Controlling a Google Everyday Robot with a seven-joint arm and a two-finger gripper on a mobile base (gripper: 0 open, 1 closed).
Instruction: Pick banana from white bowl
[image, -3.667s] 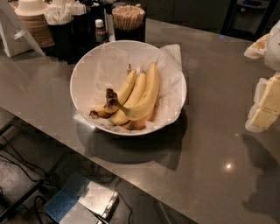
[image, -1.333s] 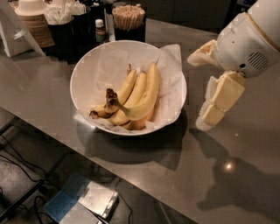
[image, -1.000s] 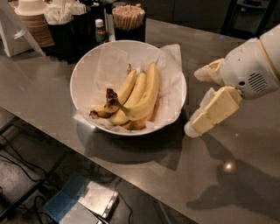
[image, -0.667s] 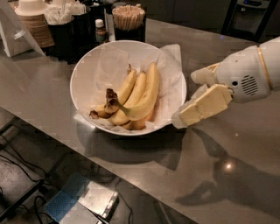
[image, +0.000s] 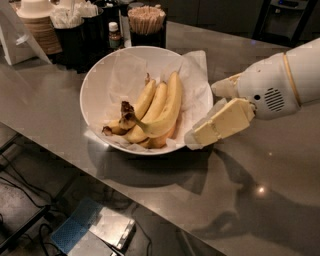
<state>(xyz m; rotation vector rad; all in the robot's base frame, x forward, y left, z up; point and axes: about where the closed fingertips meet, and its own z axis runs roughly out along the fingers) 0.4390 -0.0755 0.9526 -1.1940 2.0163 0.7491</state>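
- Grey and glossy, the table (image: 280, 170) carries the white bowl (image: 100, 75) close to its near edge. Dark tubs of sticks (image: 146, 20) and cups (image: 37, 25) stand along the far edge, out of the way.
- The banana (image: 169, 112) lies in the bowl on crinkled paper (image: 197, 65). It is the outermost of the bunch on the side facing the arm, with its dark stem end pointing toward the near edge.
- Shorter bananas (image: 150, 95) lie touching it on the other side, and all seem to meet at the stem.
- The gripper (image: 204, 115) hovers just beside the bowl's rim on the side toward the right edge of the table. Its jaws stand apart and hold nothing, and the lower one is low over the rim and paper.
- This looks like the approach: nothing is grasped yet.
- To do it well, the arm should clear the rim first, then come down over the banana's middle with the jaws set across its width.
- One jaw goes outside the banana, against the paper. The other needs the tight seam beside the neighbouring banana.
- Likely troubles are pinching the paper, lifting the whole bunch by the joined stem, or nudging the bowl toward the near edge.
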